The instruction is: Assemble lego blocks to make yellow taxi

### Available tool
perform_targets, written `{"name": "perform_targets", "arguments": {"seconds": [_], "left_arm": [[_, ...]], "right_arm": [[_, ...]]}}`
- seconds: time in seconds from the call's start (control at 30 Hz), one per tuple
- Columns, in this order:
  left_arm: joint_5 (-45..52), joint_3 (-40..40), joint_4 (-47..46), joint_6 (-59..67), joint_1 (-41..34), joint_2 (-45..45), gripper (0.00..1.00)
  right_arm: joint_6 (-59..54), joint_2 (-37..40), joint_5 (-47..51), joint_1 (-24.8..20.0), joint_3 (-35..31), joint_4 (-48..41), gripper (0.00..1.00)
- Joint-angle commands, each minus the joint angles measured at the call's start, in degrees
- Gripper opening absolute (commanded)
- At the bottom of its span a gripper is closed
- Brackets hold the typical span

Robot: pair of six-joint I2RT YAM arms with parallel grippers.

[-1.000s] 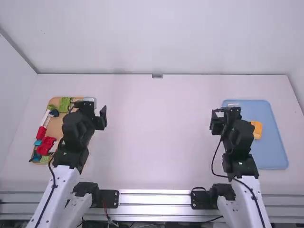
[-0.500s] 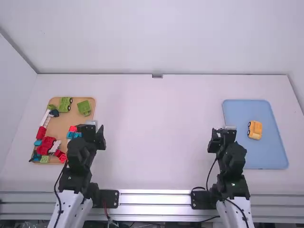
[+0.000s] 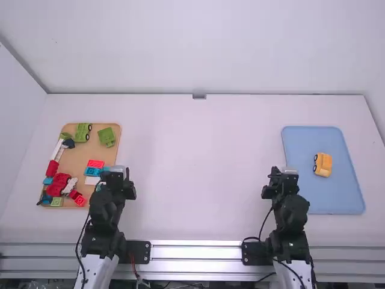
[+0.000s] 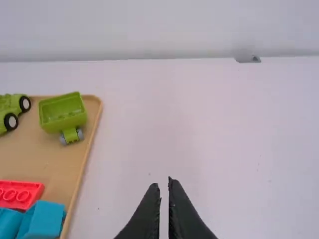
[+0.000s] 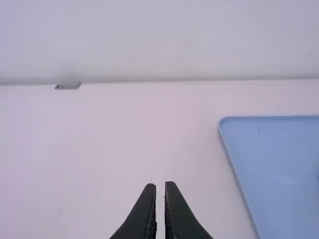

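On the blue tray at the right, a yellow toy taxi [image 3: 323,164] with dark wheels lies on its side. My right gripper [image 3: 281,171] is left of that tray, apart from the taxi; in the right wrist view the gripper [image 5: 160,185] is shut with only a sliver between its fingers. Just right of the wooden tray, over the table, is my left gripper [image 3: 120,172]. The left wrist view has the gripper [image 4: 163,183] shut too, holding nothing.
The wooden tray [image 3: 72,159] at the left holds green vehicle parts [image 3: 106,136], a red brick [image 3: 95,164], blue bricks [image 3: 92,172] and several other pieces. The blue tray [image 3: 343,195] lies at the right. A wall [image 3: 198,48] bounds the table's far side.
Both arms have drawn back toward their bases, the right one leaving the blue tray's side. More of the wooden tray's bricks are uncovered. The taxi has stayed where it was.
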State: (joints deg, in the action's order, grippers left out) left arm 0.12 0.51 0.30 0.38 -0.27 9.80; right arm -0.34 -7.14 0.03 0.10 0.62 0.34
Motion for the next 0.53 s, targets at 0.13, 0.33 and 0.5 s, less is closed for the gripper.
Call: {"name": "perform_targets", "arguments": {"seconds": [0.13,0.33,0.5], "left_arm": [[-0.12,-0.51,-0.30,-0.38,0.27,-4.99,0.00],[-0.12,-0.51,-0.30,-0.38,0.27,-8.77,0.00],[-0.12,-0.51,-0.30,-0.38,0.27,-9.80,0.00]], "right_arm": [[0.34,4.57,-0.03,-0.10,-0.62,-0.34,0.00],[0.34,7.14,-0.03,-0.10,-0.62,-0.34,0.00],[0.34,7.14,-0.03,-0.10,-0.62,-0.34,0.00]]}}
